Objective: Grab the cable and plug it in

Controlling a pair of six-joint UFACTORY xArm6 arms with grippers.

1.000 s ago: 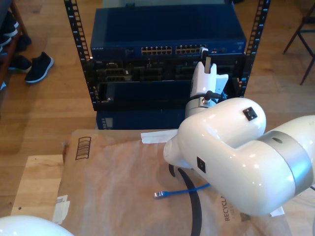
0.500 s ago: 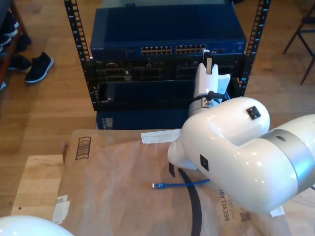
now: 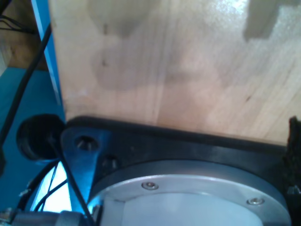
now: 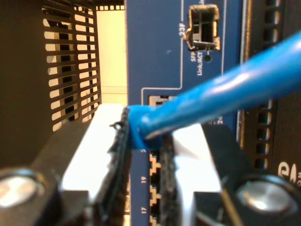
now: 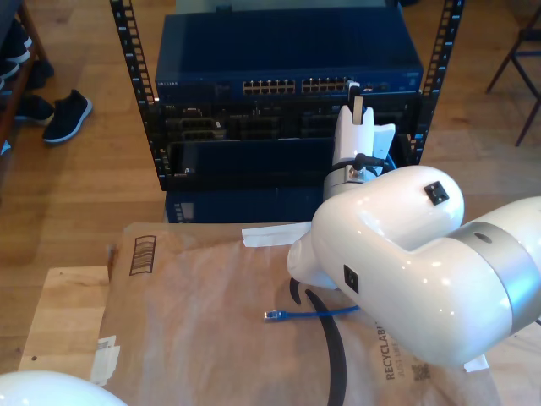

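Rack: black uprights on the wood floor; landmark for all entries below.

Second arm: white, reaches from the paper-covered bench toward the rack face.

Blue switch: mounted in the rack's top bay; rows of ports along its front.

My second gripper: at the switch front, at the end of the port row toward the exterior view's right. Pads clamped on the cable just behind its leading end.

Cable: bright blue. Held end sits at the numbered ports; the plug itself is hidden by the pads, so seating cannot be told. Free end with a clear plug lies on the brown paper in front of the rack.

My first gripper: the first wrist view looks at a wooden panel; jaw state cannot be told.

Progress: grab done, approach done. Judged remaining: seating the plug, release.
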